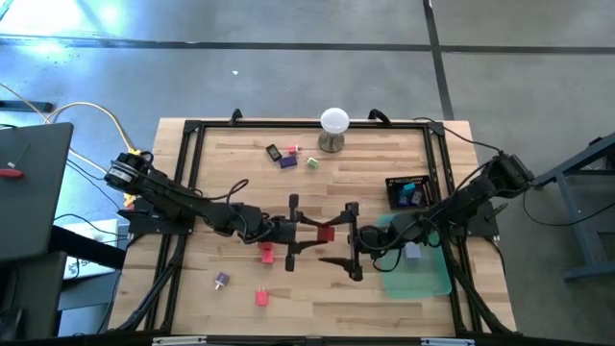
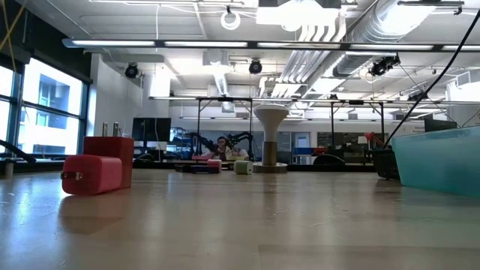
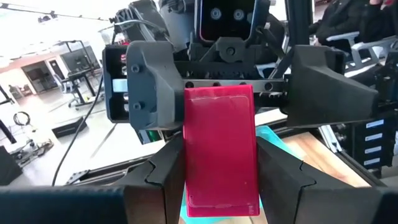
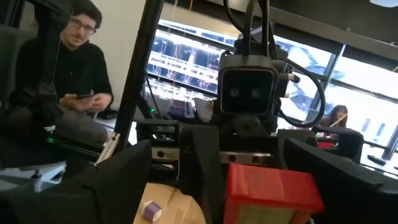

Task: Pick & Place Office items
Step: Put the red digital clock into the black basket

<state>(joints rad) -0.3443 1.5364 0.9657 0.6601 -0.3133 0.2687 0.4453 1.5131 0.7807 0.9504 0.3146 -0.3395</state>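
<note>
A red blocky item [image 1: 325, 233] is held above mid-table by my left gripper [image 1: 320, 234], which is shut on it; in the left wrist view the red block [image 3: 221, 143] fills the gap between the fingers. My right gripper [image 1: 336, 237] faces it from the right, open, with its fingers [image 3: 146, 81] standing wide on either side of the block's far end without touching. The right wrist view shows the same red block [image 4: 273, 190]. Other items lie on the table: a red one [image 1: 266, 253], a purple one [image 1: 222, 280], a pink-red one [image 1: 260, 297] and a small group [image 1: 287, 159] near the far edge. My left gripper pinches the red block between its two fingers, which lie on the block's two long sides [image 3: 189, 186] at the end nearest the wrist. The fingers [image 3: 165, 180] come in level from the table's left. The block is lifted clear of the table and points toward the right gripper.
A translucent green tray [image 1: 428, 279] sits at the table's right near corner with a lavender piece [image 1: 412, 251] in it. A black box [image 1: 408, 190] lies beyond it. The white ball on its stand [image 1: 333, 125] is at the far edge. A seated person [image 4: 68, 68] is behind the table.
</note>
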